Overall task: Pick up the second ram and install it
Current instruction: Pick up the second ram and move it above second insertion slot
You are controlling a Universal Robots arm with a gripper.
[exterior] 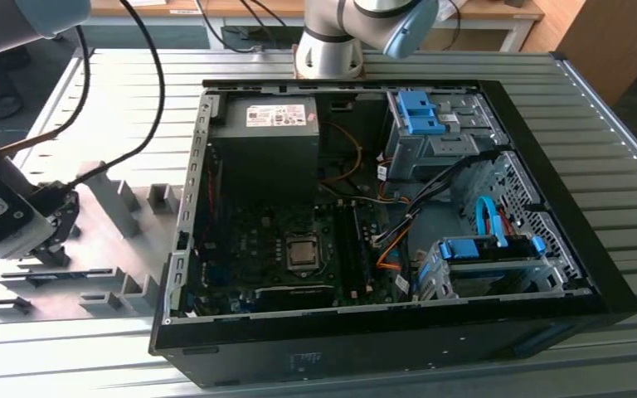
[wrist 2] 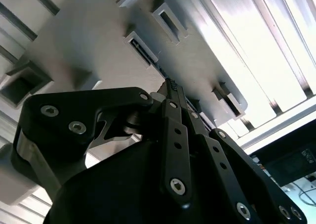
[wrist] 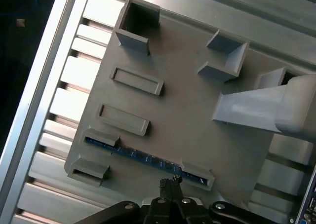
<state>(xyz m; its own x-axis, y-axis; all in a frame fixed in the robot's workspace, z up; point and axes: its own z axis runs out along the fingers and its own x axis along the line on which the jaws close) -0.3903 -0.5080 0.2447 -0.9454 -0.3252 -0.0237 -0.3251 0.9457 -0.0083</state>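
Blue-green ram (wrist: 143, 157) on edge between two clips at grey fixture (wrist: 187, 110) rim, fixture on slatted counter (wrist: 54, 105). Just beside ram, over fixture: hand (wrist: 170, 181), fingertips (wrist: 165, 185) pinched together, gripping nothing.

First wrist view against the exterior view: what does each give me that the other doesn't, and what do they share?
First wrist view: the second ram standing on edge in its holders, with the gripper shut, its tips close by the stick; whether they touch cannot be told. Exterior view: the open computer case, its motherboard with the CPU socket, and the arm's base. Both: the grey fixture plate on the ribbed table.
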